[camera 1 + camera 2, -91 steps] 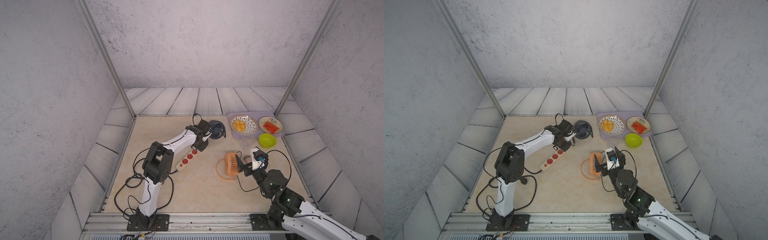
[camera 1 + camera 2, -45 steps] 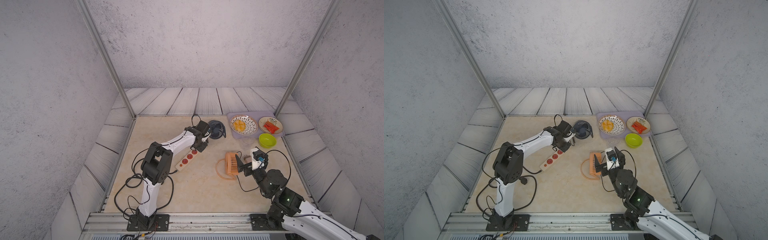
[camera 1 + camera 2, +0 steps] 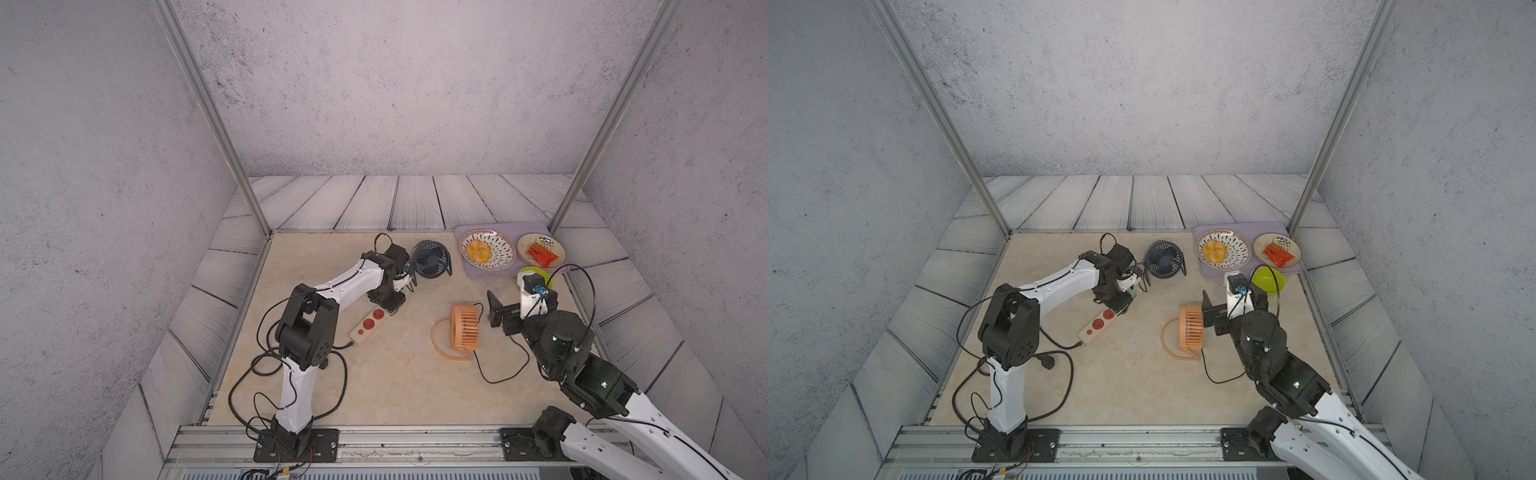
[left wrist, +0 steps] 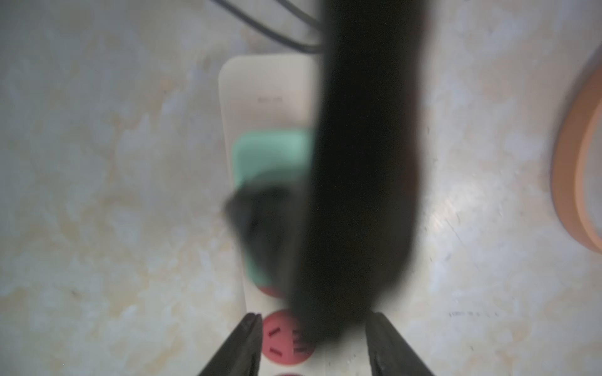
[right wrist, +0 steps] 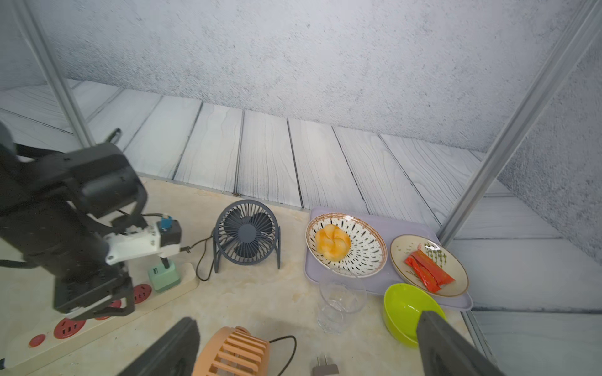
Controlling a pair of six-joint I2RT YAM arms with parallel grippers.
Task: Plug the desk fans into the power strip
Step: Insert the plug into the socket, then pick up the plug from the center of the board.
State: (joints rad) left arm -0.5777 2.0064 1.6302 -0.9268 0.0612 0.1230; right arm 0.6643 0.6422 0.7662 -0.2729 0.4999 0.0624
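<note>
Here, the right gripper [image 5: 308, 320] stands wide open and empty by the orange fan [image 5: 233, 353]; farther back, the left gripper [image 4: 314, 317], jaws apart, sits over the power strip [image 4: 260, 97], just short of the green adapter [image 5: 164, 275] and the desk fan [image 5: 247, 232].

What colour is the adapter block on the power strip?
The adapter is mint green; clearest in the right wrist view.

Opens left gripper [image 4: 314, 320] wider than before, over power strip [image 3: 368, 326] left of centre in both top views.
</note>
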